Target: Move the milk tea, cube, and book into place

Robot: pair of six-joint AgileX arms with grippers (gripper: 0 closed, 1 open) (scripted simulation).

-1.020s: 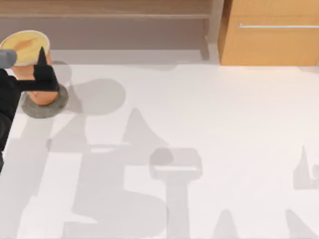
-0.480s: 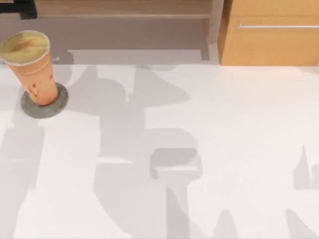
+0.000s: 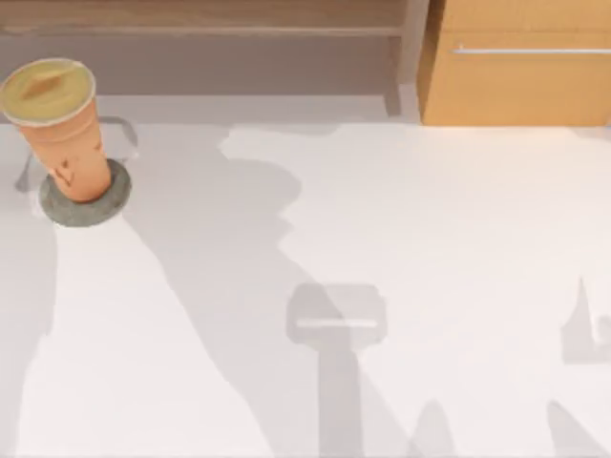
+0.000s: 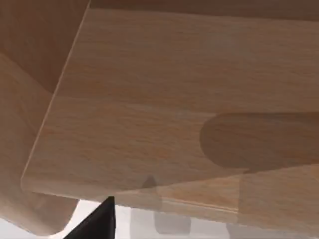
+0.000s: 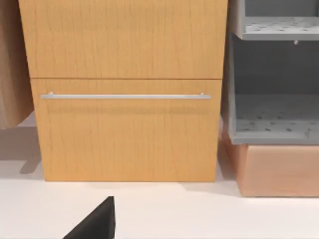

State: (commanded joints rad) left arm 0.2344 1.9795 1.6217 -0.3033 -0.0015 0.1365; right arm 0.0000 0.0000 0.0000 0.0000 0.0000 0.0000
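The milk tea (image 3: 59,129), a tall orange-tan cup with a pale-yellow lid, stands upright at the table's far left, on a flat grey speckled disc (image 3: 95,208). Nothing holds it. A black tip of my left gripper (image 4: 97,224) sits close under a pale wooden board (image 4: 164,109). A black tip of my right gripper (image 5: 97,221) hangs over the white table, facing the drawer cabinet (image 5: 124,129). The cube and the book are out of view.
A low wooden shelf (image 3: 210,29) runs along the back. At the back right stands the drawer cabinet (image 3: 520,81) with a silver bar handle (image 5: 124,96). Beside it is a grey shelf unit (image 5: 274,114). Arm shadows lie across the white table (image 3: 430,239).
My left gripper, which was at the milk tea's side a second ago, has pulled away toward the back and left the top view. The cup stays on the disc.
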